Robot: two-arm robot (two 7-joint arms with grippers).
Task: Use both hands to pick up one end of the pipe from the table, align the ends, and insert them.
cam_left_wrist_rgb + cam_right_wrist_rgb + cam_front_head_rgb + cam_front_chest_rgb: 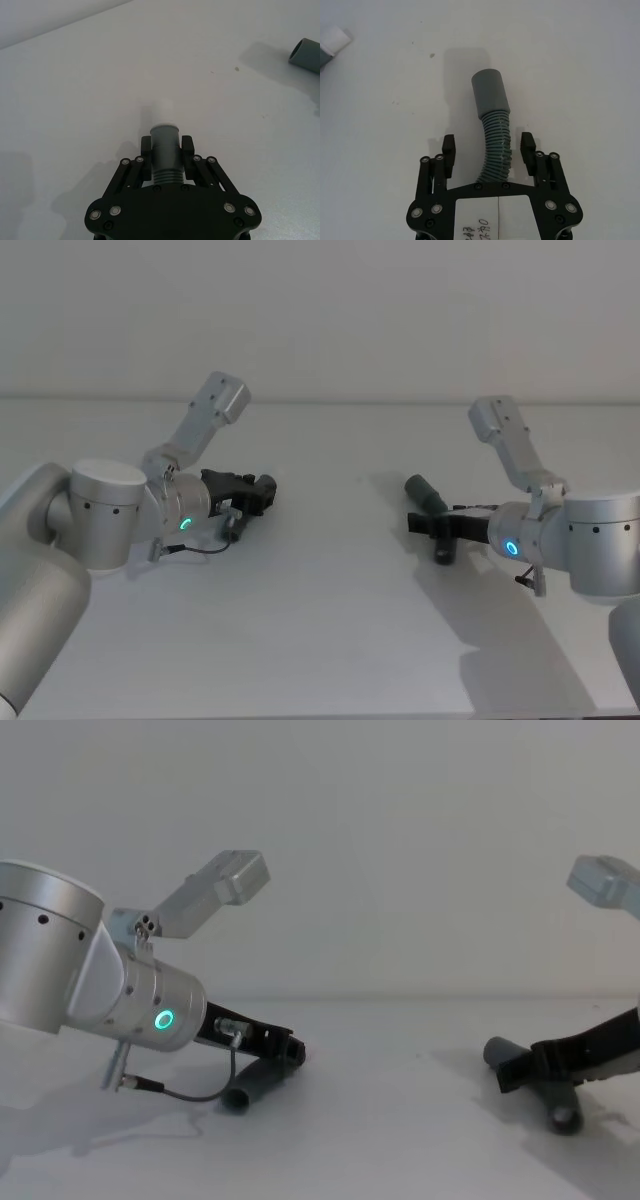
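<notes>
The pipe is in two pieces. My left gripper (166, 147) is shut on the grey piece (165, 150) just behind its short white tip (162, 112); the same gripper (255, 495) sits low at the table's left. My right gripper (488, 149) stands open, one finger on each side of the other piece's ribbed body (496, 145), with gaps on both sides. That piece's wide grey socket (490, 95) points away from the gripper. This second piece (432, 502) lies on the table (330, 610) at the right, with the right gripper (420, 523) over it.
The two pipe pieces lie well apart, with bare white table between them. A thin black cable (190, 1095) loops under my left wrist. The table's back edge meets a plain wall (330, 320).
</notes>
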